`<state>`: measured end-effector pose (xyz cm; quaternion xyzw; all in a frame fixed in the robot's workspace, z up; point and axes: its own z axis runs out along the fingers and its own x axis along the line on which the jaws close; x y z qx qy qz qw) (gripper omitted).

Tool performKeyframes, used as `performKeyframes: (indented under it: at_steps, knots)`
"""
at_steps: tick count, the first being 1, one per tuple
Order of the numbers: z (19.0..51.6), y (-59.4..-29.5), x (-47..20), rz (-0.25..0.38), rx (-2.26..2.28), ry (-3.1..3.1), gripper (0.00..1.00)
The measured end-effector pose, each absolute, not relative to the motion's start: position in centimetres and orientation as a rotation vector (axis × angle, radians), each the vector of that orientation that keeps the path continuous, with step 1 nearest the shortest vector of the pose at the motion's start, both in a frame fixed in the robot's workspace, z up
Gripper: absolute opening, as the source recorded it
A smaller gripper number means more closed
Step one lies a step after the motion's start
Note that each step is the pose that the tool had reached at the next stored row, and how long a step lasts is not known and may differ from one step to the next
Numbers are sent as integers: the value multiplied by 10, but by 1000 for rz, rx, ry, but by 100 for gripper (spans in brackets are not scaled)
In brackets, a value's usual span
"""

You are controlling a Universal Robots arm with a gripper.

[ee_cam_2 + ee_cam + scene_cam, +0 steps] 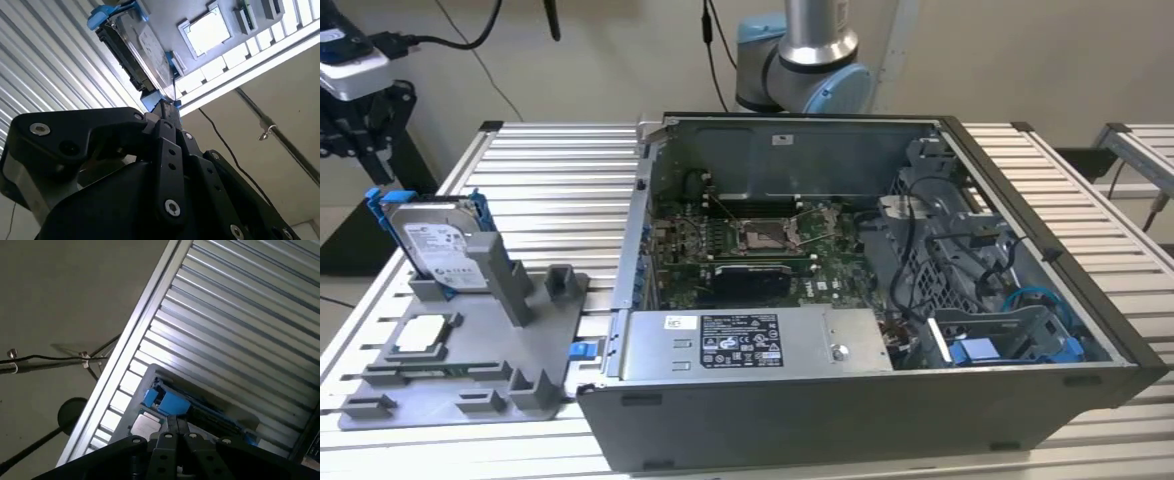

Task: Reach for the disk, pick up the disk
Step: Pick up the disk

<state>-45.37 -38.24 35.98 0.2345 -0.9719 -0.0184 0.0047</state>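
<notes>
The disk (440,245) stands upright in a slot of the grey holder (480,385) on the exterior view's left: silver-grey metal, white label, blue bracket around its edges. In both wrist views my gripper (169,106) (177,422) hangs above the disk (137,47) (172,402), close to its top edge. Its black fingers look pressed together, shut on nothing. The linkages hide part of the disk in the first wrist view.
A small square silver chip (424,335) (206,31) lies flat on the holder beside the disk. The open computer case (854,300) stands on the exterior view's right. The slatted metal table (560,180) carries both. A tripod (70,415) stands on the floor past the table edge.
</notes>
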Motion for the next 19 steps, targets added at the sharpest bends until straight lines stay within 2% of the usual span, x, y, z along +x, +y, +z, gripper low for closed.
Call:
performKeyframes:
  at_steps: [19]
  knots:
    - [360, -382, -454, -55, 1115, -2922, 0]
